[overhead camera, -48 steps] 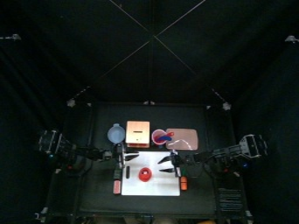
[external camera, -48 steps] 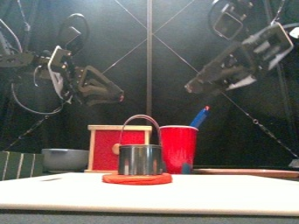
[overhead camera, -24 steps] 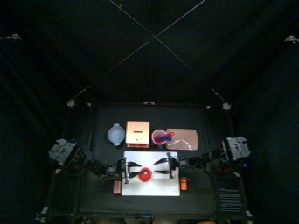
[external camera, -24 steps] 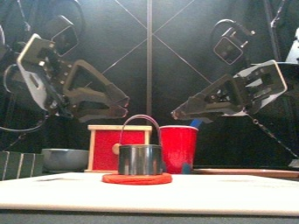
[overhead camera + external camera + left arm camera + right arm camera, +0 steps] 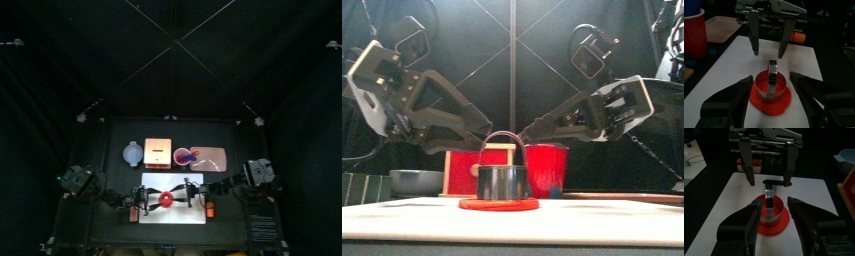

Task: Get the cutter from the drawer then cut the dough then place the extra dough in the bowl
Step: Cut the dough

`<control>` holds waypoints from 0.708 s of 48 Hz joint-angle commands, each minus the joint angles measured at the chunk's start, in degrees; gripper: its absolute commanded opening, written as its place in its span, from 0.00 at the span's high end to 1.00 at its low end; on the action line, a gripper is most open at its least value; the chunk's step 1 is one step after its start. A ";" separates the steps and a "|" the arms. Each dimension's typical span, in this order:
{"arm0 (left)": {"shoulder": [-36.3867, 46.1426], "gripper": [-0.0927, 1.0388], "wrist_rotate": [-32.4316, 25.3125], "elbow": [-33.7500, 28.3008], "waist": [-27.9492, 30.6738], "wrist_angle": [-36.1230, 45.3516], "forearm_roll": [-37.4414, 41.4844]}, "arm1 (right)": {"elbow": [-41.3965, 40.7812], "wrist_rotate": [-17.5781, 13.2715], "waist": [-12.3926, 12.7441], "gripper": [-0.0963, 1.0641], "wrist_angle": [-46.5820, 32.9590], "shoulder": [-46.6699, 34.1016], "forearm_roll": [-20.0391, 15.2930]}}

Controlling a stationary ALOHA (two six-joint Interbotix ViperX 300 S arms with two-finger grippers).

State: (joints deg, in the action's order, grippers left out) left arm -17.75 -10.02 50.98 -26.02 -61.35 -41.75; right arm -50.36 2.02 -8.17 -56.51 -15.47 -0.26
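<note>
The round metal cutter (image 5: pixel 502 181) stands upright on the flat red dough (image 5: pixel 498 205), on the white cutting board (image 5: pixel 609 220). From above, cutter and dough (image 5: pixel 166 200) sit at the board's middle. My left gripper (image 5: pixel 486 127) and right gripper (image 5: pixel 531 127) hang above the cutter on either side, both open, holding nothing. The left wrist view shows the cutter (image 5: pixel 772 85) on the dough (image 5: pixel 771 100) just past my open left gripper (image 5: pixel 771 76), with the right arm's fingers (image 5: pixel 784 42) beyond. In the right wrist view, the cutter (image 5: pixel 771 210) stands ahead of my open right gripper (image 5: pixel 775 200).
Behind the board stand the wooden box with its red front (image 5: pixel 476 165), a red cup (image 5: pixel 547 170) with a blue knife, and the blue-grey bowl (image 5: pixel 417 181) at the left. A pink tray (image 5: pixel 214 158) lies at the back right.
Both arms have swung down and inward, bringing the two open grippers close above the cutter from either side. The cutter and dough have not moved.
</note>
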 commanded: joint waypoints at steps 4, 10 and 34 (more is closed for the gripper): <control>-1.05 0.10 -0.88 -2.37 1.23 1.93 2.37 | 0.97 -0.09 -0.79 0.21 1.76 1.14 0.00; 0.00 0.13 -2.20 -2.37 1.32 2.81 2.29 | 0.88 0.18 -2.02 0.21 4.66 2.55 0.35; 1.05 0.21 -5.45 -2.55 1.32 3.43 2.11 | 1.76 0.09 -3.08 0.21 9.93 4.04 -1.32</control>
State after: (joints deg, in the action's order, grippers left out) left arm -18.11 -15.38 49.39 -24.87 -57.74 -39.73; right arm -49.57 2.02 -11.16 -47.29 -13.71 -1.23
